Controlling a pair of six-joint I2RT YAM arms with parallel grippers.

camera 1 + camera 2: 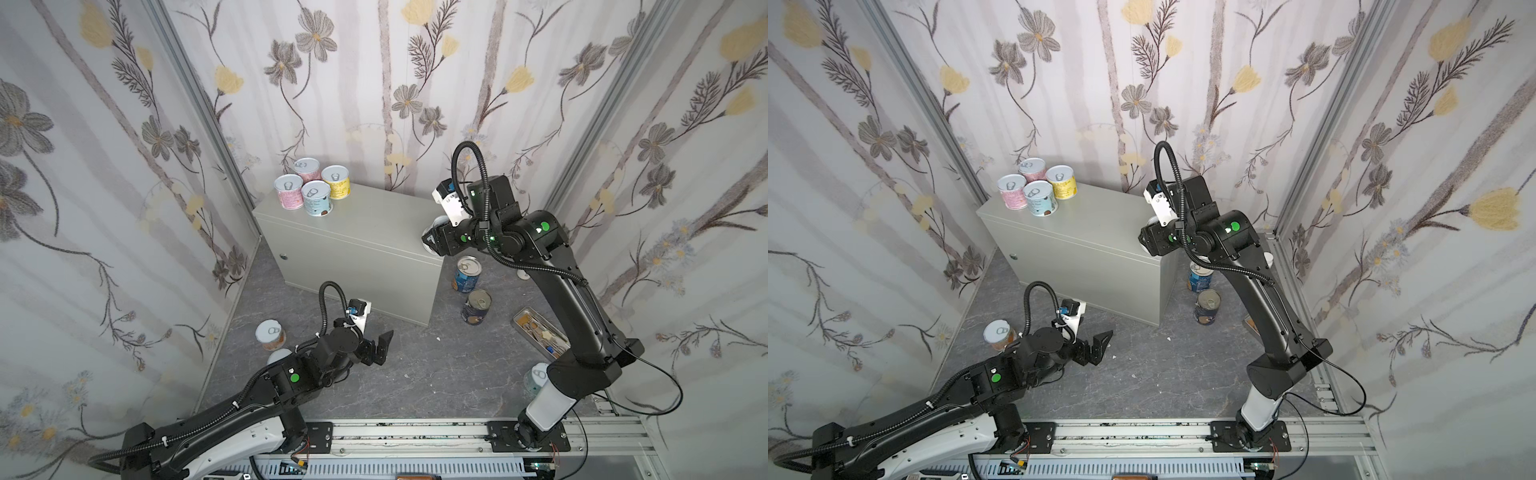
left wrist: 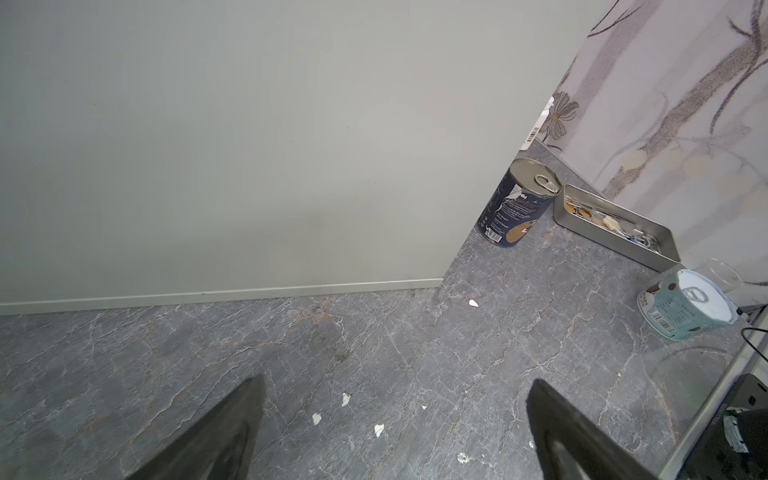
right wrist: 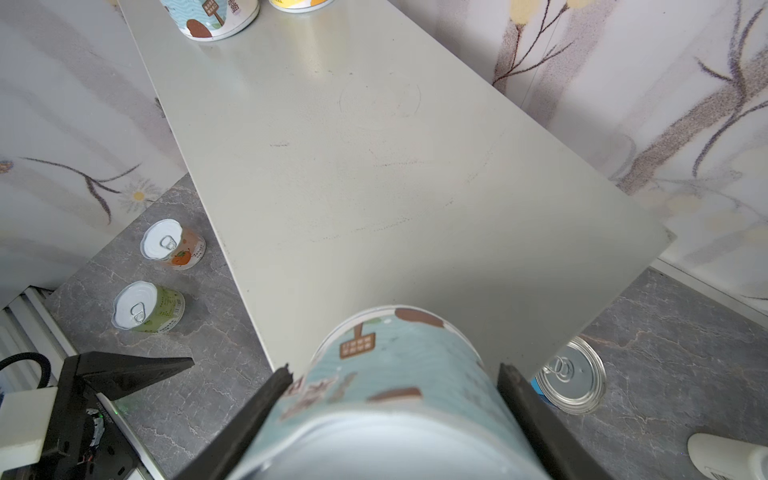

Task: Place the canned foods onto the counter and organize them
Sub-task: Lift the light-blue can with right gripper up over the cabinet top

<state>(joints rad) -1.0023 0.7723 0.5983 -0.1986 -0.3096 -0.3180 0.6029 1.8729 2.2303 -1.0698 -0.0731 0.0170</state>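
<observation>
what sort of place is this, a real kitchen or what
Probably a staged robot test cell: floral-print wall panels, two black arms bolted to an aluminium rail, a light-grey metal box serving as counter.

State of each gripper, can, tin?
Left gripper: open, empty.
Right gripper: shut on pale blue short can over grey metal counter edge.
Four pastel short cans: upright, clustered on counter.
Tall blue can: upright on floor.
Dark navy can: upright on floor.
Peach can: upright on floor.
Flat steel tin: open.

In right gripper (image 3: 395, 368), can (image 3: 399, 345): pale blue label, brown patches. Beyond it, box (image 3: 374, 166) plain light grey; beneath, floor (image 3: 665, 353) dark grey, marbled.
</observation>
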